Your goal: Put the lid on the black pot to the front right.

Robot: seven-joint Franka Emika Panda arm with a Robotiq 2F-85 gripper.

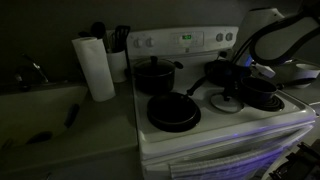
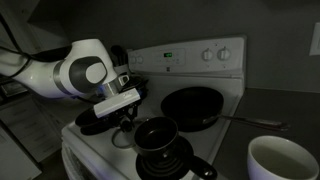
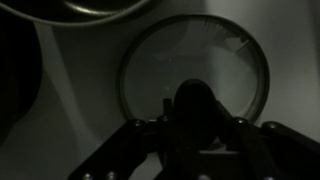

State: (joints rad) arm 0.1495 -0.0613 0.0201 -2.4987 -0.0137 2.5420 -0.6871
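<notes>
The clear glass lid [image 3: 160,60] with its dark rim lies flat on the white stove top and fills the wrist view. It also shows in an exterior view [image 1: 225,101]. Its dark knob [image 3: 195,98] stands between the fingers of my gripper [image 3: 197,118], which is closing on it. The gripper shows in both exterior views [image 1: 243,76] [image 2: 122,112]. The low black pot [image 1: 263,96] sits on the front burner beside the lid, close to the arm. In the view from the opposite side it is a dark shape [image 2: 92,122] to the right of the gripper.
A taller lidded black pot [image 1: 155,74] [image 2: 157,138] and a wide frying pan [image 1: 173,112] [image 2: 190,104] take up other burners. A paper towel roll [image 1: 96,67] stands on the counter. A white mug [image 2: 282,160] is near one camera. The scene is dim.
</notes>
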